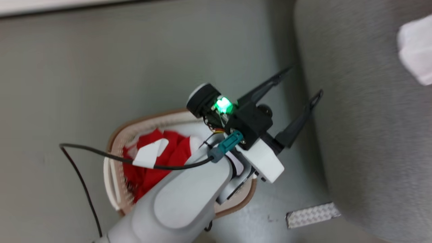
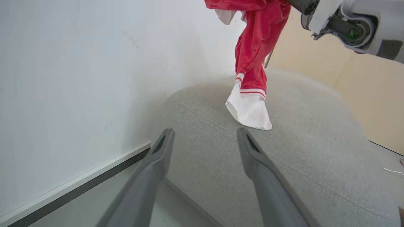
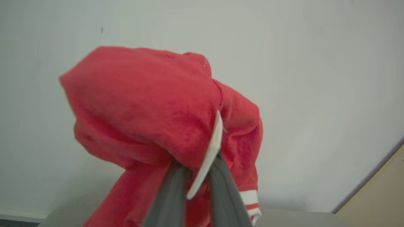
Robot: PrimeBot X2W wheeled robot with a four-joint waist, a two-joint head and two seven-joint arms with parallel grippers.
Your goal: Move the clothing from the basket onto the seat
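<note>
My right gripper [image 3: 195, 167] clamps the red garment [image 3: 151, 107] by its bunched top so its white cuff [image 2: 249, 110] drapes onto the grey sofa [image 2: 315, 151], while my left gripper [image 1: 303, 81] hangs spread and empty near the basket [image 1: 113, 145], where more red clothing [image 1: 175, 152] lies.

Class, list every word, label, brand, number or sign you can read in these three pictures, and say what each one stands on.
No readable text in these pictures.
White tag on the red garment: seen edge-on, so no print can be read.
White panel in the basket: blank.
Textured plate: a raised pattern, no letters.
</note>
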